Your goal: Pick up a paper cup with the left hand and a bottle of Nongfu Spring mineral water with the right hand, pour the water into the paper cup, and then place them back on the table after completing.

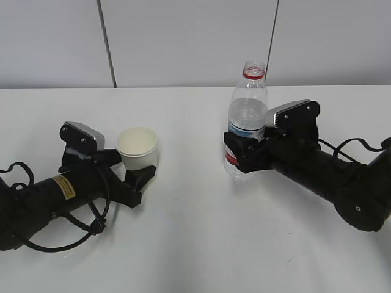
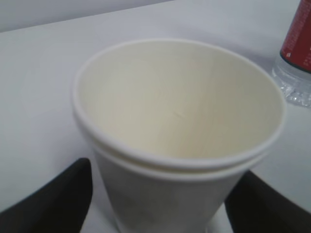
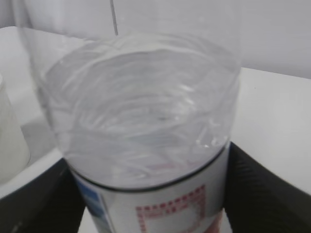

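White table point(image 1: 195, 244), pale panelled wall behind. Right hand point(image 1: 239, 152) has its fingers either side of the upright bottle point(image 1: 247, 119) at label height, apparently clamped; cap off, water point(image 3: 141, 107) about two-thirds up. Left hand point(image 1: 139, 174) brackets the paper cup point(image 1: 137, 146), fingers beside its wall; contact cannot be confirmed. Cup stands upright left of the bottle, both on the table. Pour judged to tip leftward. Cup looks double-rimmed, possibly two nested. Fingertips partly hidden in both wrist views.
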